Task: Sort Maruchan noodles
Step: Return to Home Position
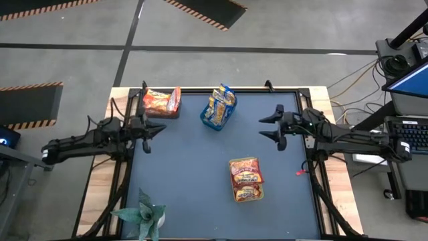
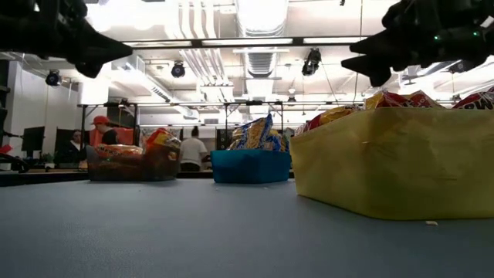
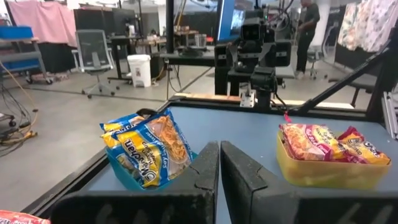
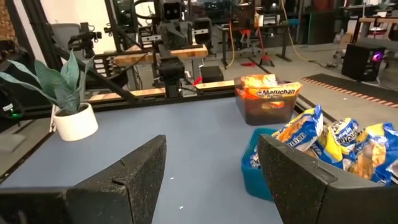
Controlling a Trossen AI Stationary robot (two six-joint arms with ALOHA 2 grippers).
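Left end effector (image 3: 219,146): fingers pinched nearly together, nothing between them, raised over the left edge of the bench (image 1: 194,167). Right end effector (image 4: 211,149): fingers spread wide, empty, raised over the right edge. Orange Maruchan packets (image 1: 159,102) sit in the black bin (image 4: 270,113) at the far left corner. Blue-and-yellow packets (image 3: 149,149) stand in the blue bin (image 2: 251,167) near the middle of the far edge. Red packets (image 1: 246,175) lie in the yellow bin (image 2: 370,162), toward the near right corner. Potted plant (image 1: 142,214) at the near left corner.

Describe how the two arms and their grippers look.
Both arms are slim, jointed and matte black. The left gripper and right gripper each carry two dark, wedge-shaped fingers with a grainy surface. Small green lights glow by the right wrist.
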